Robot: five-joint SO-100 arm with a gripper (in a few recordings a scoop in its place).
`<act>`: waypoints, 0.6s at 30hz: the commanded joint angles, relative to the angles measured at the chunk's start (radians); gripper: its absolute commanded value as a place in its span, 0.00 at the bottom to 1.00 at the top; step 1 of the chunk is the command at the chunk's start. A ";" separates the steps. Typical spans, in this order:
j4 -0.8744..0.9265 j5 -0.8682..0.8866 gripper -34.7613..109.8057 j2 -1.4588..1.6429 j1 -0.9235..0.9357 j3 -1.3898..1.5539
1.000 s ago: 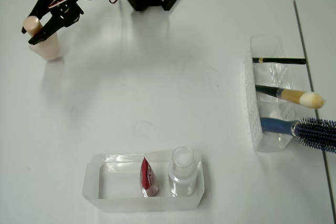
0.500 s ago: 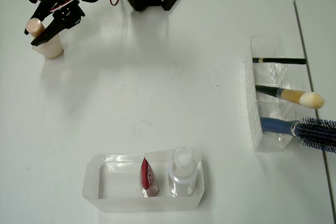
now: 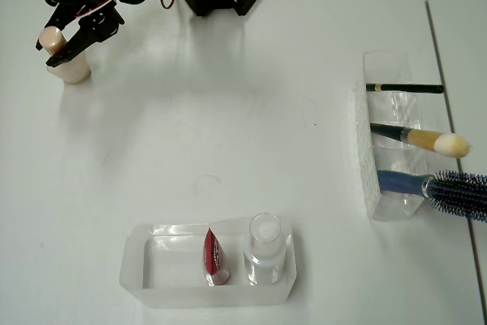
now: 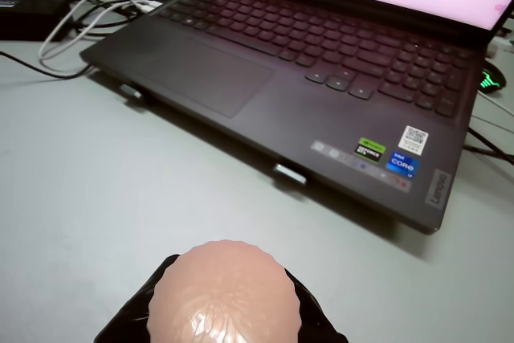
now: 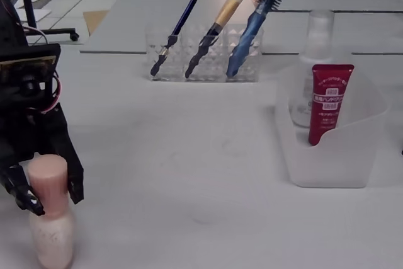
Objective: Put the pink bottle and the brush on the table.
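The end effector [image 5: 45, 187] is seen with its two black fingers set on either side of the cap of the pink bottle [image 5: 50, 231]; in the fixed view the fingers flank the cap closely, so the bottle is judged to be grasped, though a slight slackening of the grip cannot be ruled out. The bottle stands upright directly beneath the end effector, its base apparently resting on the worktop [image 3: 228, 127]. In the wrist view the rounded cap [image 4: 221, 295] is seen between the dark fingers, with a laptop [image 4: 321, 78] beyond it.

The nearest risk is judged to be a topple: the bottle is tall with a narrow cap, and if the fingers are opened unevenly or the arm is lifted at an angle, the cap may be dragged sideways and the bottle tipped over. It could then roll toward the near worktop edge.

Far across the worktop from the end effector, the brush [image 3: 426, 140] lies slanted in a clear holder [image 3: 373, 150], between a thin green pencil [image 3: 403, 88] and a blue-handled hairbrush [image 3: 441, 186]. Crowding is judged to be the hazard there: a neighbour may be caught instead, or the light holder dragged or tipped as the brush is drawn out. A clear tray [image 3: 152, 272] holding a red tube [image 3: 214, 256] and a clear bottle [image 3: 265, 247] stands well apart from both and is unlikely to be disturbed.
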 commanded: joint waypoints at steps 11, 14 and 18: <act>0.008 -0.015 0.42 0.018 0.017 0.002; 0.017 -0.015 0.46 0.021 0.020 0.002; 0.041 -0.015 0.51 0.032 0.037 0.002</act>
